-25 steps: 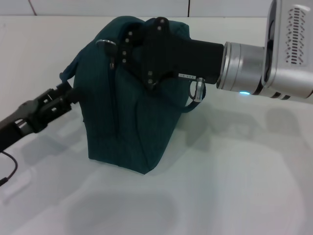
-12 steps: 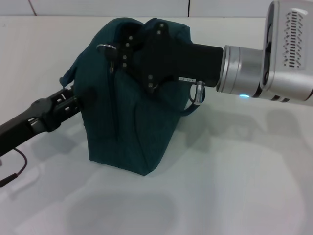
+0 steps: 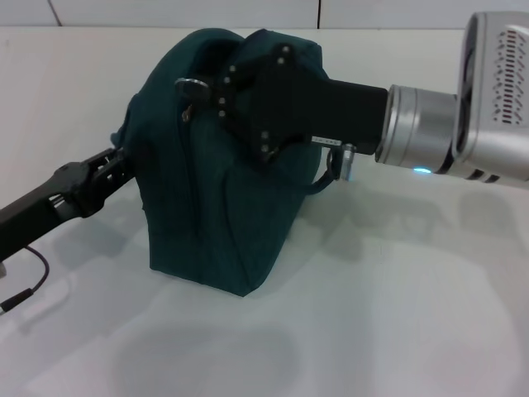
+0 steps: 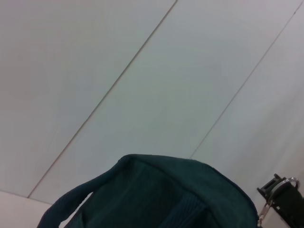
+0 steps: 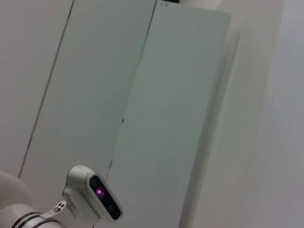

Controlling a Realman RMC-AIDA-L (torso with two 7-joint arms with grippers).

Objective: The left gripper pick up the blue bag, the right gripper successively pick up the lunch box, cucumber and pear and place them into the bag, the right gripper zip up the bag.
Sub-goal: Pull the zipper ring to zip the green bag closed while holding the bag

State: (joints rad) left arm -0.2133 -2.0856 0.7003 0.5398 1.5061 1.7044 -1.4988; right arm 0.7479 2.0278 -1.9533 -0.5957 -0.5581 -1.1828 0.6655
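The blue bag [image 3: 223, 198] stands upright on the white table, its top partly open. Across that top reaches my right gripper [image 3: 204, 89], shut on the ring zipper pull [image 3: 188, 84]. At the bag's left side, just under a drooping handle [image 3: 116, 132], my left gripper [image 3: 124, 161] is closing on the fabric. The left wrist view has the bag's top [image 4: 161, 190] and the ring zipper pull [image 4: 280, 186] at one edge. The lunch box, cucumber and pear are out of view. Only a wall and part of the robot appear in the right wrist view.
Bare white table [image 3: 397, 306] spreads in front of and to the right of the bag. A thin black cable [image 3: 25, 285] trails under the left arm. The right arm's silver and white forearm [image 3: 463, 124] hangs over the table's right side.
My right gripper has slid a little to the right along the bag's top, taking the zipper pull with it. The left gripper has pressed slightly closer into the bag's side.
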